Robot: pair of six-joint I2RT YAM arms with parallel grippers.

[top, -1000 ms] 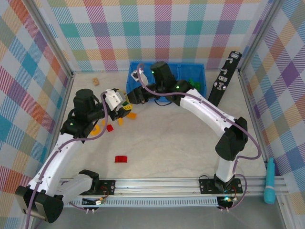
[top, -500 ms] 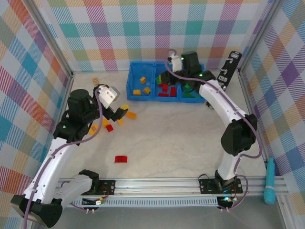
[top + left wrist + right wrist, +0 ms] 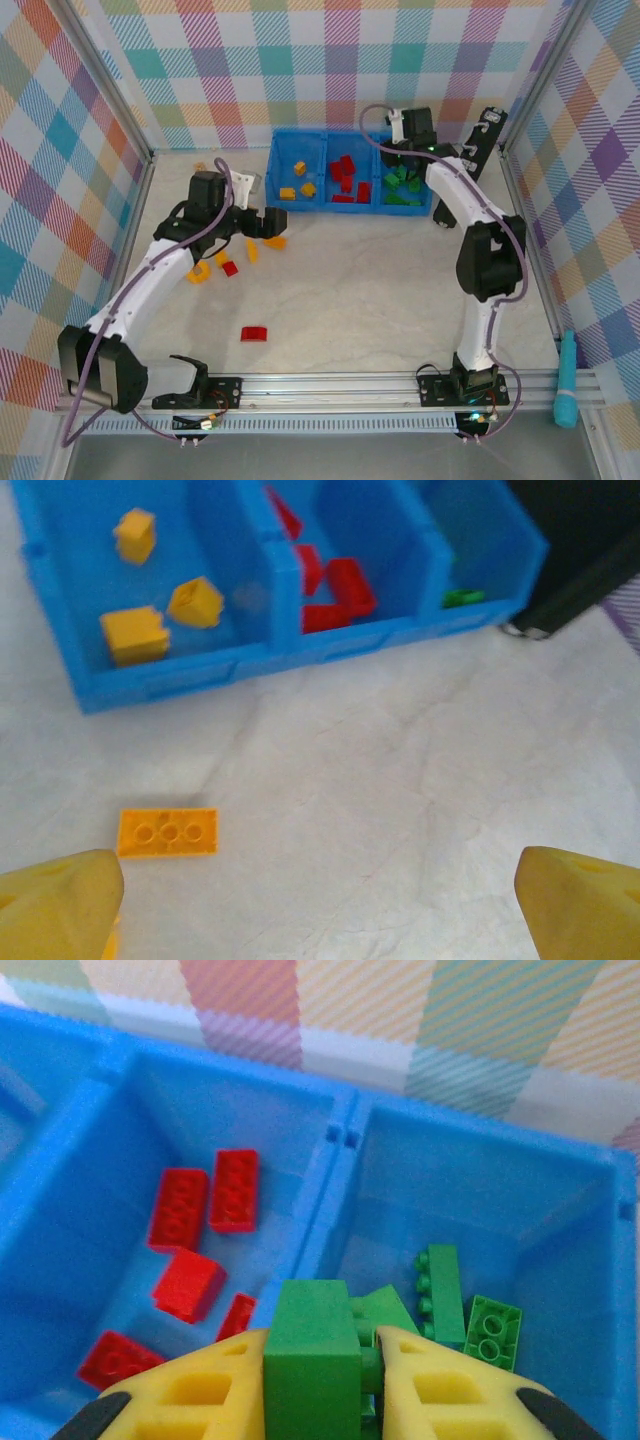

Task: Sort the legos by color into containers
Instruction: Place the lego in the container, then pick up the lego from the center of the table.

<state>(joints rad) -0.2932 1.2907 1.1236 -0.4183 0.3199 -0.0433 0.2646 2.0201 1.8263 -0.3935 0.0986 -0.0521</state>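
Jaws of right gripper [image 3: 328, 1385] closed on a green brick [image 3: 310, 1325], held above the blue bin [image 3: 330, 1210] at the divider between its red and green compartments. Jaws of left gripper [image 3: 320, 905] spread wide, empty, over the counter [image 3: 400, 810]; orange brick [image 3: 167, 832] lies flat near one fingertip, in front of the bin.

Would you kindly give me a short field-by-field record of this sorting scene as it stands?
container: blue bin, three compartments
left compartment: yellow bricks
middle compartment: red bricks
right compartment: green bricks
right gripper: shut on held green brick, above the bin
left gripper: open, over the table
loose items include: orange brick, red brick
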